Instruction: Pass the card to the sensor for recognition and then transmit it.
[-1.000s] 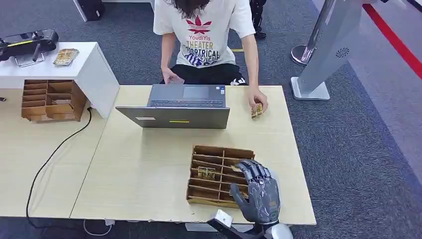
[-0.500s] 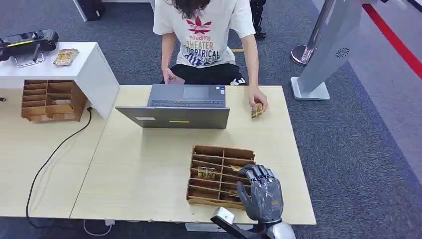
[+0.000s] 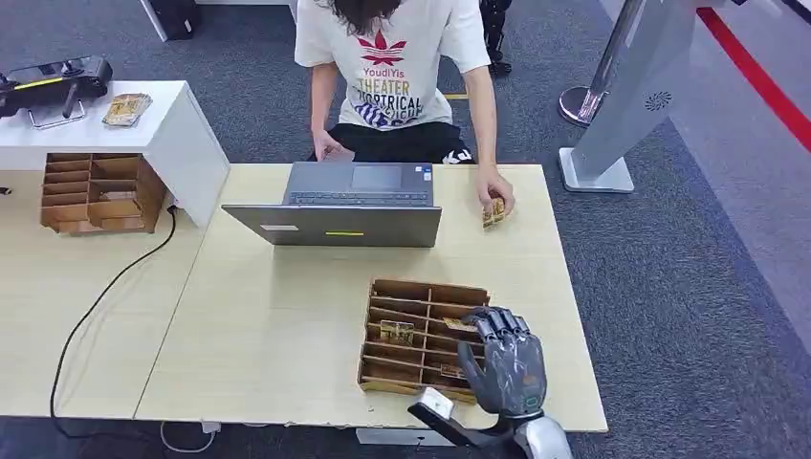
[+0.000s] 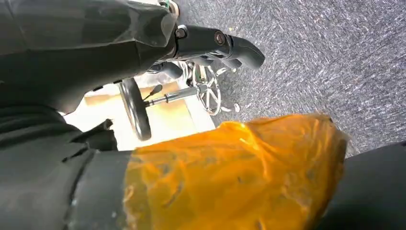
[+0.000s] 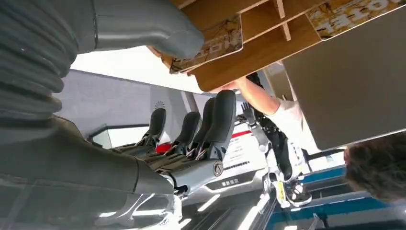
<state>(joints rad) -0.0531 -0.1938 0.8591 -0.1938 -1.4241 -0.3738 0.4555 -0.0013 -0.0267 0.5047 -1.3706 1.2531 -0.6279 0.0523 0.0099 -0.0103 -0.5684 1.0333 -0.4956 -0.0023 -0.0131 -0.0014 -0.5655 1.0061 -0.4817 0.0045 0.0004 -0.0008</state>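
The card (image 3: 456, 324) lies in a right-side slot of the wooden organizer (image 3: 406, 335) on the worktop (image 3: 268, 325), long axis along the slot, crosswise to the robot. It is tan with a gold-brown printed pattern. The right hand (image 3: 507, 368) sits at the organizer's right edge, thumb (image 5: 143, 21) against the card; a grip cannot be confirmed. Compared with 1 s ago, the hand sits slightly further right. Left hand state: open.
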